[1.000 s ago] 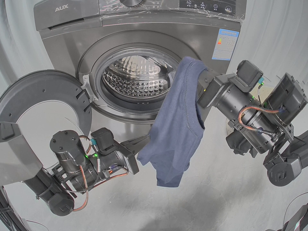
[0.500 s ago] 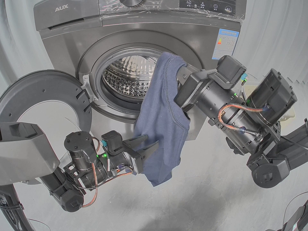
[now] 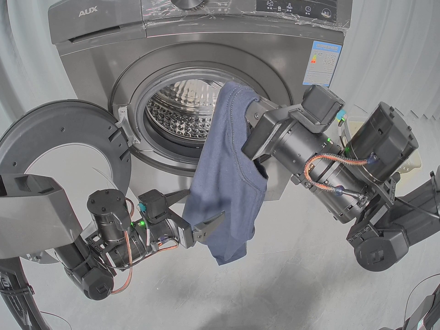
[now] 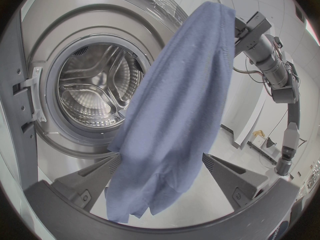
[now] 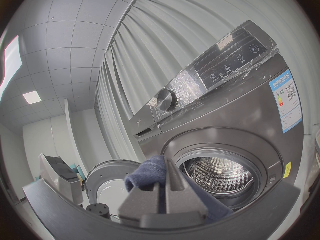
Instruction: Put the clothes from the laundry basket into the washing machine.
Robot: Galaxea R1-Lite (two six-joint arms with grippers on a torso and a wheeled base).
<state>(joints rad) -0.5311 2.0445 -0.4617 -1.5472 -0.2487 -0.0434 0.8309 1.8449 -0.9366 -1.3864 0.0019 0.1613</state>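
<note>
A blue garment [image 3: 224,175] hangs from my right gripper [image 3: 245,99], which is shut on its top edge just in front of the washing machine's open drum [image 3: 183,111]. In the right wrist view the fingers [image 5: 173,184] pinch the dark blue cloth [image 5: 148,172]. My left gripper [image 3: 205,203] is low in front of the machine and open, one finger on each side of the garment's lower part. In the left wrist view the cloth [image 4: 173,117] hangs between the spread fingers [image 4: 230,177] without being held.
The grey washing machine [image 3: 192,46] stands straight ahead, its round door [image 3: 59,134] swung open to the left. A pale laundry basket [image 3: 412,161] peeks out behind my right arm. Bare grey floor [image 3: 284,289] lies below the garment.
My right gripper has carried the garment left, in front of the drum opening. The left gripper has moved under it and spread its fingers around the lower cloth.
</note>
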